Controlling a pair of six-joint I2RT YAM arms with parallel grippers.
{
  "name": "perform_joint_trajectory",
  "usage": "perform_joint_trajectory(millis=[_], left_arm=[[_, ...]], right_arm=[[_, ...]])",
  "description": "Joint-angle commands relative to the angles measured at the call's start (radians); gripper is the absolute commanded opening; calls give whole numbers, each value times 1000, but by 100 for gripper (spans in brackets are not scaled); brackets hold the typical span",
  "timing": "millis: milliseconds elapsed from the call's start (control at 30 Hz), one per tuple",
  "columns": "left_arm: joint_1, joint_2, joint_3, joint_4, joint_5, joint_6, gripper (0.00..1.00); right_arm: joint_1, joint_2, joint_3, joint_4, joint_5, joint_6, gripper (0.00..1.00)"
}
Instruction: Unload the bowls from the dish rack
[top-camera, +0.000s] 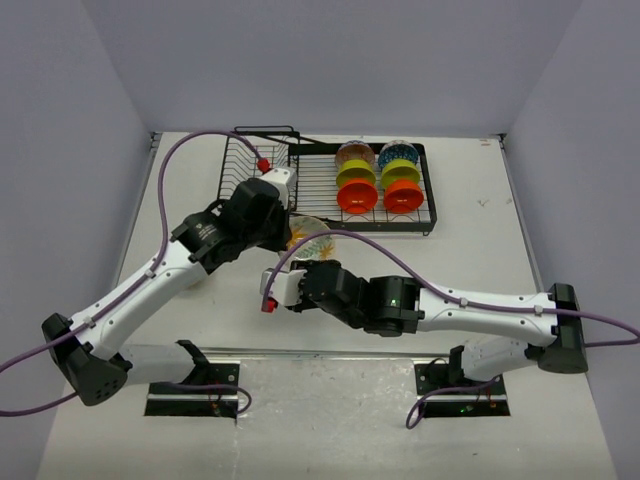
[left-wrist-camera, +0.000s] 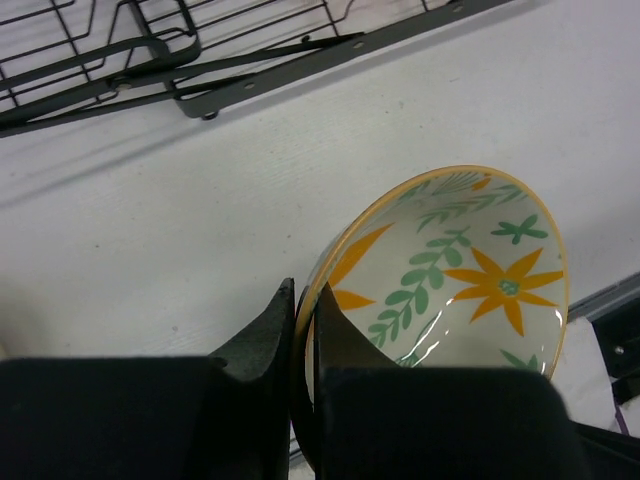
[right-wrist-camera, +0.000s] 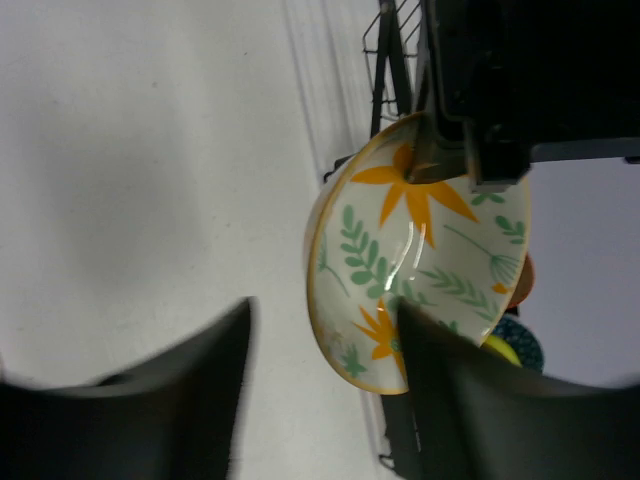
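A cream bowl with orange flowers and green leaves (top-camera: 309, 239) hangs tilted just in front of the black wire dish rack (top-camera: 310, 190). My left gripper (top-camera: 287, 226) is shut on its rim; in the left wrist view the fingers (left-wrist-camera: 303, 295) pinch the bowl's edge (left-wrist-camera: 450, 270). My right gripper (top-camera: 303, 264) is open just below the bowl. In the right wrist view (right-wrist-camera: 325, 308) the bowl's lower rim (right-wrist-camera: 400, 250) sits between the spread fingers, and the left gripper (right-wrist-camera: 445, 160) holds its top. Several bowls stand in the rack's tray: two orange (top-camera: 357, 198), two yellow-green (top-camera: 355, 177), two patterned (top-camera: 352, 153).
The rack's deep basket section (top-camera: 245, 165) lies behind the left wrist. The rack's front edge shows in the left wrist view (left-wrist-camera: 200, 95) and in the right wrist view (right-wrist-camera: 385, 60). Purple cables loop over both arms. White table surface lies below the bowl.
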Motion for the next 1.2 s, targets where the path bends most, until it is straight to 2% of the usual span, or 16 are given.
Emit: perform_joint_trajectory(millis=[0,33,67,133,267,367,400,467,500,567,600,667,700,767,900,1167], left_arm=[[12,-67,-17,14,-122,-38,0],[12,-79,-21,14,-138,-48,0],[12,-111,-30,14,-168,-61,0],[10,-154,-69,18,-213,-110,0],[21,-332,-172,-11,-439,-243,0],[84,-457,-259,-71,-559,-363,0],[174,-475,-283,-80,-576,-384,0],[297,-498,-336,-31,-508,-360,0],[423,-498,-351,-2,-465,-327,0],[545,-477,-397,66,-325,-303,0],[661,-468,-409,84,-290,-297,0],[797,-445,-443,153,-164,-277,0],[934,-434,-454,172,-108,-253,0],[1092,-411,-487,233,66,-237,0],[1139,-350,-537,284,91,-246,0],[1141,-376,-725,463,95,-295,0]], right_arm=[[-8,-18,-9,93,71,-3,76],[-9,-23,-21,102,76,0,93],[-15,-29,-27,117,88,6,99],[-20,-47,-61,143,107,17,99],[-40,-161,-149,232,157,54,99],[-52,-280,-239,295,168,107,99],[-54,-314,-265,323,197,133,99],[-54,-423,-356,410,235,166,99],[-54,-461,-382,432,248,204,99],[-54,-538,-463,511,271,238,99],[-54,-613,-484,522,280,267,99],[-54,-687,-529,518,297,302,99],[-55,-757,-549,510,294,334,99],[-55,-819,-566,490,260,353,99],[-55,-945,-607,481,236,379,99],[-55,-997,-626,443,233,396,99]])
